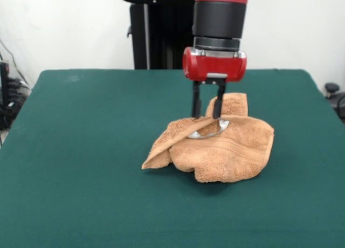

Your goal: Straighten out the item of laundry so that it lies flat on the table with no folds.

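Observation:
The orange-tan towel (226, 151) lies crumpled in a heap right of the middle of the dark green table (81, 151). One flap rises behind the heap and a folded corner points out to the left. Its white-grey label (209, 132) curls at the top of the heap. My gripper (208, 116) comes down from above. Its two black fingers (196, 102) stand a little apart, with their tips over the top fold just above the label. The fold rises tent-like under the tips, but the gripper is not shut on it.
The robot's black pedestal (156, 38) stands behind the table's far edge. Dark cables and gear (8, 97) sit off the left edge and a dark object (334, 94) off the right edge. Green tabletop surrounds the towel on all sides.

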`<state>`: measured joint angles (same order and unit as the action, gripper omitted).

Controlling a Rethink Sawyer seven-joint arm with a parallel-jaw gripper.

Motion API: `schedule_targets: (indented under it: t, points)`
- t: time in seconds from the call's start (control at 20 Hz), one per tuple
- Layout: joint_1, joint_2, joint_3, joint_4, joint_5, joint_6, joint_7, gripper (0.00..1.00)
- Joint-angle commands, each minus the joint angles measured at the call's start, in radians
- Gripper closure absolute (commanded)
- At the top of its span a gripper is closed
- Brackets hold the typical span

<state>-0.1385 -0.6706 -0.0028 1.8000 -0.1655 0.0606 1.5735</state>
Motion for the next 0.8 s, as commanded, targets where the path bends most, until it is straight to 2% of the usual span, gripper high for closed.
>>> schedule_targets:
  t: [0.05, 0.8]
  points:
    - [0.035, 0.029, 0.02, 0.069, -0.028, 0.004, 0.148, 1.0]
    - [0.046, 0.042, 0.013, 0.057, -0.032, -0.038, 0.153, 1.0]
